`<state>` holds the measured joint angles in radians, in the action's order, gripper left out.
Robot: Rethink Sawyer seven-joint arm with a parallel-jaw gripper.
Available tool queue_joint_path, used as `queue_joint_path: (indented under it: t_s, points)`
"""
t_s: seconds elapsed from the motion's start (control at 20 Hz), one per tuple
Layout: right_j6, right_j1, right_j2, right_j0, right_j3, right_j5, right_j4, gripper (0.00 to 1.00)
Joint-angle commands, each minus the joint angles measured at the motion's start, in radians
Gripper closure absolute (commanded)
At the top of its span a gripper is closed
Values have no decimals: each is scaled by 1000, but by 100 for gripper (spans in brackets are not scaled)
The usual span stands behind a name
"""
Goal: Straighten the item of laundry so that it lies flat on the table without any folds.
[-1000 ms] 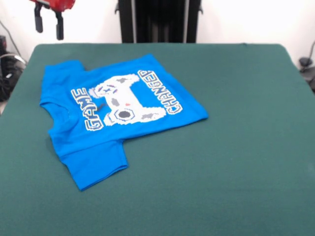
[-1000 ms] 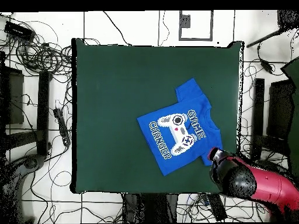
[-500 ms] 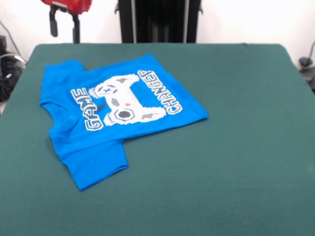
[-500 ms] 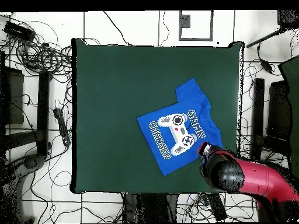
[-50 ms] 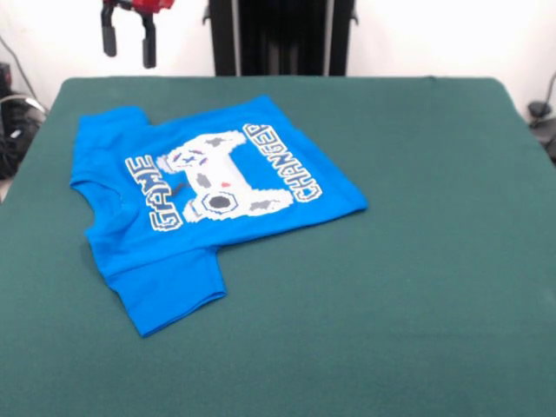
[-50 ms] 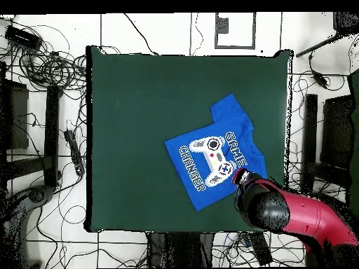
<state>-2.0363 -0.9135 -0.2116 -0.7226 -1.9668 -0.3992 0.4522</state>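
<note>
**Blue shirt spread on the green table, gripper above the shirt**

The item of laundry [image 5: 208,204], a small bright blue short-sleeved T-shirt, lies print side up on the table [image 5: 417,287]. Its white-and-grey game controller print and the words "GAME CHANGER" are fully readable. In the front view it sits in the left half of the table, turned at an angle, collar toward the left edge and hem toward the middle. One sleeve points to the near side and lies flat; the other, at the far left, shows a small crease near the shoulder. The body looks mostly smooth. In the overhead view the shirt [image 6: 214,154] lies toward the right side of the dark green top, near the edge at the picture's bottom, with plenty of bare felt around it.

The gripper [image 5: 128,43] hangs in the air above the shirt near its far sleeve, not touching it. Its two dark fingers [image 5: 149,50] stand apart with nothing between them. From above, the red and black arm [image 6: 294,216] reaches in over the table's corner, covering the shirt's sleeve there.
</note>
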Motion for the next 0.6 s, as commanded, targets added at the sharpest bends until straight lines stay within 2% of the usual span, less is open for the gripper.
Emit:
queue_joint_path:
  t_s: [0.05, 0.4, 0.6]
  points:
    - [-7, -28, -113, 55, -87, -101, -83, 0]
    - [-32, -54, -102, 103, -99, -122, -134, 0]
    - [-62, -32, -88, 137, -94, -97, -146, 0]
